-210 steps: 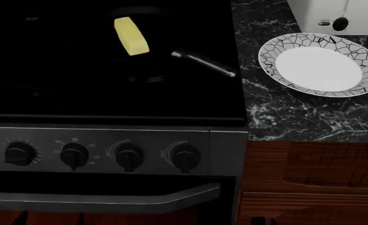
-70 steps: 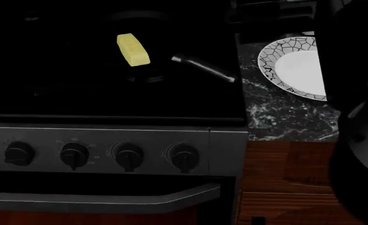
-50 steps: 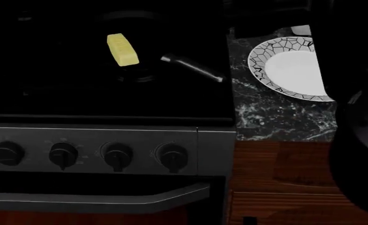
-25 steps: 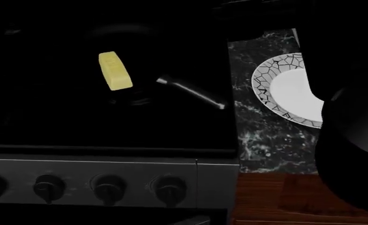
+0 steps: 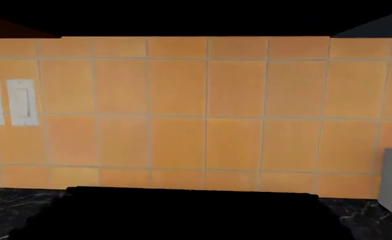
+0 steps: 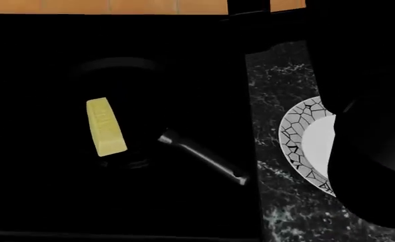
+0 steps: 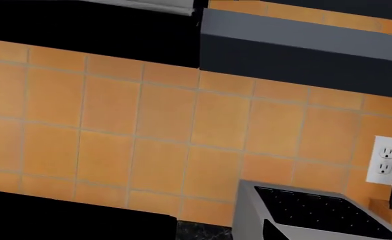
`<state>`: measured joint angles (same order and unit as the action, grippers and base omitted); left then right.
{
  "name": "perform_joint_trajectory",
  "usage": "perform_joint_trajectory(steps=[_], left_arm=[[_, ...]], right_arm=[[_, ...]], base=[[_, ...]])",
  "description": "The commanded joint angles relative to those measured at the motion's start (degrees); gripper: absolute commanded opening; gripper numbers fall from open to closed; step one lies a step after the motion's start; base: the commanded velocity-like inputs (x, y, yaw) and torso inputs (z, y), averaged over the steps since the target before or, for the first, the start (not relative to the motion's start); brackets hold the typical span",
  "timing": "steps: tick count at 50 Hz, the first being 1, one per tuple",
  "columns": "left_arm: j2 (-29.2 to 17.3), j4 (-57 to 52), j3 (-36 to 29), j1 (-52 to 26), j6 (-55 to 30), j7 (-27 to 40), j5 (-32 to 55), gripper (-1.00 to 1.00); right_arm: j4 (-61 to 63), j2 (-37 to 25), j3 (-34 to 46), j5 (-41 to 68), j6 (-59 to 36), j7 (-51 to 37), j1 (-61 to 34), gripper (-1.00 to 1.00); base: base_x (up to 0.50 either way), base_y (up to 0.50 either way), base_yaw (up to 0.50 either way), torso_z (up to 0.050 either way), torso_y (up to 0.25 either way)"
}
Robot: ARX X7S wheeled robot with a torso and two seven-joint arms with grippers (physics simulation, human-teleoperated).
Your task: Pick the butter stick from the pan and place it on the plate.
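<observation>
Looming at the right edge of the head view, a large black mass [image 6: 376, 151] that appears to belong to the right arm; no fingers visible, so whether the right gripper is released or clenched cannot be told. Left gripper: not seen in any view.

- Plate [image 6: 298, 143]: round, white centre, rim in black cracked-mosaic lines. Lies on the marbled dark countertop [image 6: 278, 85] to the right of the stove. Its right half is hidden behind the black mass. Nothing visible on its exposed part.
- Pan handle [image 6: 204, 157]: long, dark grey, metallic. Runs diagonally from near the butter toward the stove's right edge, its free end stopping just short of the countertop.
- Pan [image 6: 127, 136]: black, barely separable from the stove; only faint rim arcs show.
- Butter stick [image 6: 105, 126]: pale yellow bar, lying flat inside the pan, long axis roughly front to back with a slight tilt. Well apart from the plate, untouched by either arm.
- Stove [image 6: 117, 201]: black top, fills the left and centre of the head view.
- Tiled wall [image 5: 203, 115]: orange tiles, pale grout, behind the counter.
- Light switches [image 5: 9, 102]: white pair on the wall, left wrist view.
- Power outlet [image 7: 385, 160]: white, on the wall, right wrist view.
- Grey appliance [image 7: 316, 212]: box-shaped, dark perforated top, below the outlet; kind not discernible.
</observation>
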<state>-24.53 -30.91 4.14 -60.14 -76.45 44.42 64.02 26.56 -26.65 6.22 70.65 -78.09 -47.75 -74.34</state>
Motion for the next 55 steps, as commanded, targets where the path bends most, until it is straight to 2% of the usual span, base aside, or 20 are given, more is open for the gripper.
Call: perform_joint_trajectory(steps=[1,28,45,55], left_arm=[[-0.57,-0.25,-0.51,0.00,0.46,0.86,1.06,1.00],[-1.96,-0.38,-1.50,0.65,2.60,1.96,2.51,1.00],[-3.09,-0.27,-1.38,2.02,4.30,1.39,2.63,1.00],[-2.96,-0.14,-1.45,2.60,4.86,1.66,3.13,1.00]], right_arm=[[0.20,-0.38,-0.09,1.18,0.28,-0.56,0.34,1.00],[0.41,-1.25,0.82,3.01,0.68,-1.69,1.14,1.00],[-1.38,0.60,0.70,8.02,-1.36,-6.82,-1.23,1.00],[-7.21,5.65,1.17,14.83,-2.27,-13.68,-4.05,1.00]], base=[[0.40,0.00,0.00,0.000,0.000],[0.36,0.00,0.00,0.000,0.000],[0.01,0.00,0.00,0.000,0.001],[0.00,0.00,0.00,0.000,0.000]])
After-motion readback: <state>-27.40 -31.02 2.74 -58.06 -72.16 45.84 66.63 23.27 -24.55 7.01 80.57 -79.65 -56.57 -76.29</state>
